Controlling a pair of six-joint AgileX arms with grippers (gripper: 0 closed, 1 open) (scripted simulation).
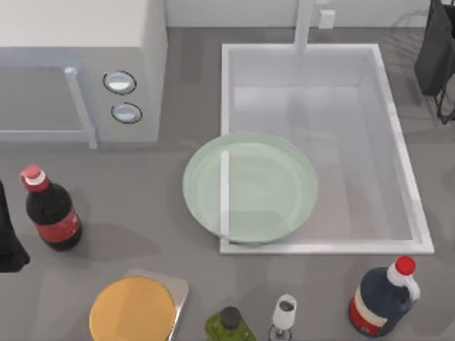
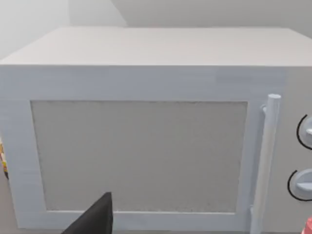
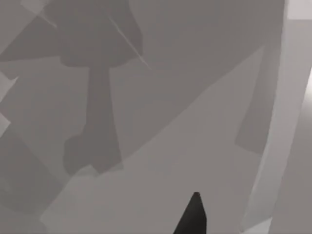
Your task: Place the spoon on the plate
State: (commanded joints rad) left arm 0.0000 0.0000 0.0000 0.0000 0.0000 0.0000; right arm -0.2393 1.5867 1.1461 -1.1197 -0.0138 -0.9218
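Note:
The plate (image 1: 249,188), large, round and pale green, rests across the front left corner of the white sink (image 1: 398,153), half over the basin and half over the counter. Nothing lies on it. The spoon is out of view. My left arm (image 1: 8,238) is parked at the table's left edge, its wrist camera facing the microwave (image 2: 146,146). My right arm (image 1: 437,53) is parked at the far right corner, over bare grey counter.
A white microwave (image 1: 78,64) stands at the back left. A cola bottle (image 1: 50,209) stands front left. Along the front edge are an orange disc on a grey board (image 1: 134,309), a green bottle (image 1: 229,325), a wine glass (image 1: 284,312) and a dark jug (image 1: 384,298).

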